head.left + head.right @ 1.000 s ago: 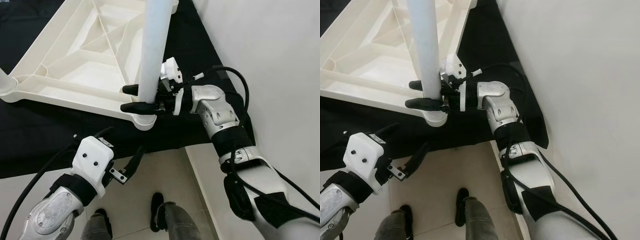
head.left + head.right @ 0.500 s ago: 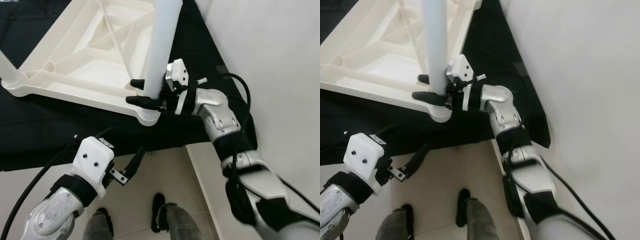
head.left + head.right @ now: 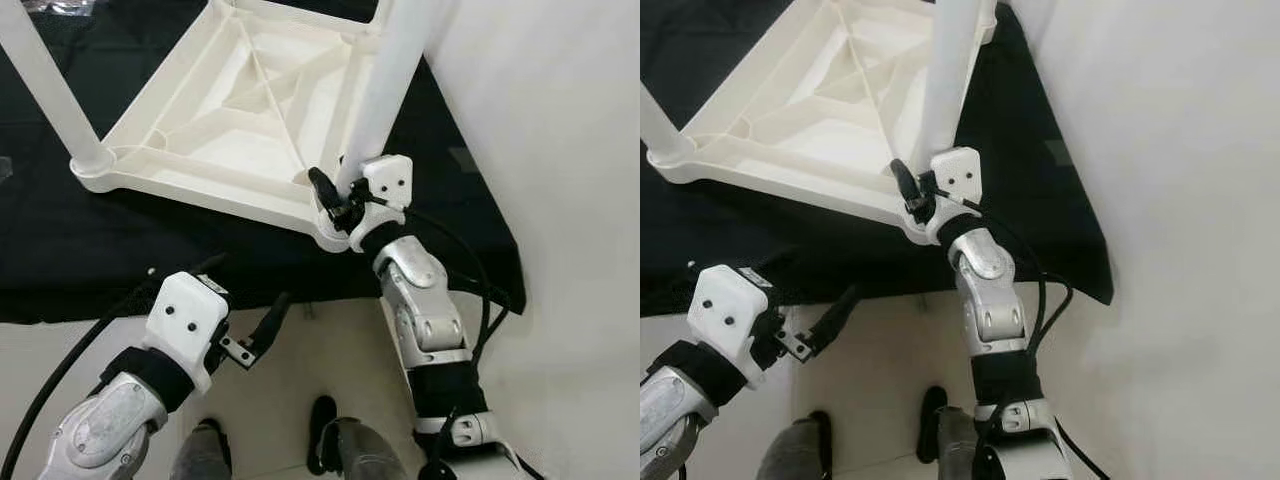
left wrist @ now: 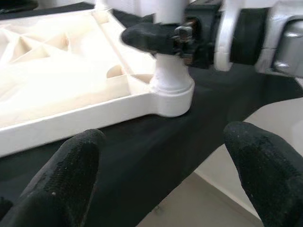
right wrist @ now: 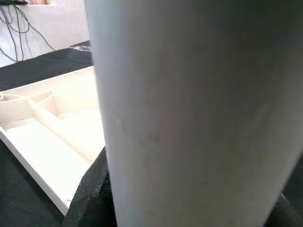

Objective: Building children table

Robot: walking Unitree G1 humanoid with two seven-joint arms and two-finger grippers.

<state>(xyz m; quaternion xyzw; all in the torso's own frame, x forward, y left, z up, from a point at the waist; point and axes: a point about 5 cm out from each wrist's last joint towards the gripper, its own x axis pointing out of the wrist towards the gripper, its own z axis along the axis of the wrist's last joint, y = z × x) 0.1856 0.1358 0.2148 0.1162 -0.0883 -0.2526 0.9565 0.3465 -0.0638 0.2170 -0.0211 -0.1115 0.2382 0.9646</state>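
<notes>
The white plastic table top (image 3: 200, 190) lies upside down on a black cloth (image 3: 90, 260). A white leg (image 3: 395, 90) stands in its near right corner socket (image 4: 173, 92). My right gripper (image 3: 335, 195) is shut on this leg just above the socket; one black finger (image 4: 151, 37) crosses the leg's front. In the right wrist view the leg (image 5: 189, 118) is very close, with a finger (image 5: 92, 189) pressed against it. A second leg (image 3: 45, 85) stands in the left corner. My left gripper (image 3: 268, 318) hovers open and holding nothing over the floor at the cloth's near edge, its fingertips (image 4: 61, 175) pointing at the socket.
A white wall (image 3: 560, 150) runs close along the right side of the cloth. Pale floor tiles (image 3: 330, 340) lie in front of the cloth, with my own feet (image 3: 325, 430) below. Black cables hang off both arms.
The table top and the cloth under it have shifted. My right forearm now reaches straight ahead instead of from the side, and its gripper has swung round the leg while still clamped on it. The left arm kept still.
</notes>
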